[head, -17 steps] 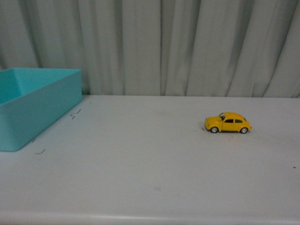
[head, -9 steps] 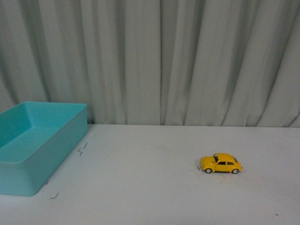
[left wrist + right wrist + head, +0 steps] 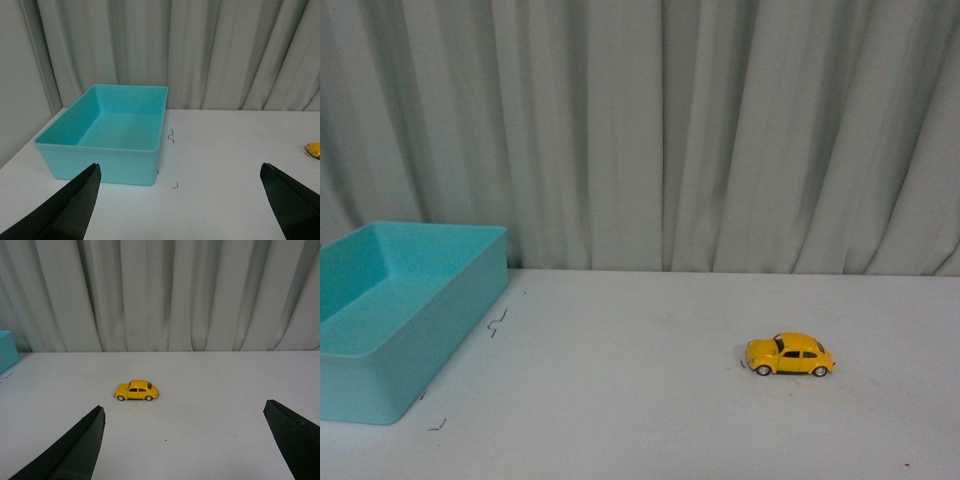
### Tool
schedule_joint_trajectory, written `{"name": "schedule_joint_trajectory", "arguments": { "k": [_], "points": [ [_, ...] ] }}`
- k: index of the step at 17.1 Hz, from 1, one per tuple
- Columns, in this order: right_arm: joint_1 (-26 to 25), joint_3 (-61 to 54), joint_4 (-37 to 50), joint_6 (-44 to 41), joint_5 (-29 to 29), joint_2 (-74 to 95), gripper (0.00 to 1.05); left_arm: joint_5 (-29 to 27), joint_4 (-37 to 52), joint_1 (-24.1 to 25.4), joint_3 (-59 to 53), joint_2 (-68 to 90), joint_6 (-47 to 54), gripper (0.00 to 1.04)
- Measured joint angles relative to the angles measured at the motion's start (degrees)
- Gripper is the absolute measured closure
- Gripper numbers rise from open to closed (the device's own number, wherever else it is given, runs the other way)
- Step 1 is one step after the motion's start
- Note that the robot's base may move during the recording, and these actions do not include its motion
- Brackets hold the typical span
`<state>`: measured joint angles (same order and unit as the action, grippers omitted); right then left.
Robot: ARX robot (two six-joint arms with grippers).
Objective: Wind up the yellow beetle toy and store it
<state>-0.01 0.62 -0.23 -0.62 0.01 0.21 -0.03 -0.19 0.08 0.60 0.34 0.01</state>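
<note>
Front view: the yellow beetle toy (image 3: 790,355) stands on its wheels on the white desk (image 3: 620,400), side-on to the camera, right of centre and alone in open space; a teal bin (image 3: 455,325) sits at the left edge of the desk, well apart from the toy, with its top open; two small dark marks (image 3: 497,322) lie on the desk just beside the bin's near corner and side; a pale pleated curtain (image 3: 670,130) hangs behind the desk; neither arm shows here.

Left wrist view: the left claw (image 3: 179,170) has its two dark fingers (image 3: 70,210) spread wide apart with nothing between them, held above the desk; the teal bin (image 3: 100,165) lies ahead of it, towards one finger's side; only a sliver of the yellow beetle toy (image 3: 314,149) shows at the frame's edge, far from the bin; the small dark marks lie on the desk beside the bin.

Right wrist view: the right claw (image 3: 184,407) is likewise spread wide and grips nothing; the yellow beetle toy (image 3: 136,390) sits on the desk ahead of it, nearer to one finger (image 3: 75,450) than the other and touching neither; a corner of the teal bin (image 3: 6,350) shows at the frame's edge, well apart from the toy; the curtain fills the background.
</note>
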Motion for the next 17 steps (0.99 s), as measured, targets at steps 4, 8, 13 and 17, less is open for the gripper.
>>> {"name": "schedule_joint_trajectory", "arguments": {
  "k": [4, 8, 13, 17],
  "points": [
    [0.00, 0.00, 0.00, 0.00, 0.00, 0.00, 0.07, 0.00, 0.00, 0.00, 0.00, 0.00, 0.00, 0.07],
    [0.00, 0.00, 0.00, 0.00, 0.02, 0.00, 0.07, 0.00, 0.02, 0.00, 0.00, 0.00, 0.00, 0.07],
    [0.00, 0.00, 0.00, 0.00, 0.00, 0.00, 0.07, 0.00, 0.00, 0.00, 0.00, 0.00, 0.00, 0.07],
    [0.00, 0.00, 0.00, 0.00, 0.00, 0.00, 0.07, 0.00, 0.02, 0.00, 0.00, 0.00, 0.00, 0.07]
  ]
}}
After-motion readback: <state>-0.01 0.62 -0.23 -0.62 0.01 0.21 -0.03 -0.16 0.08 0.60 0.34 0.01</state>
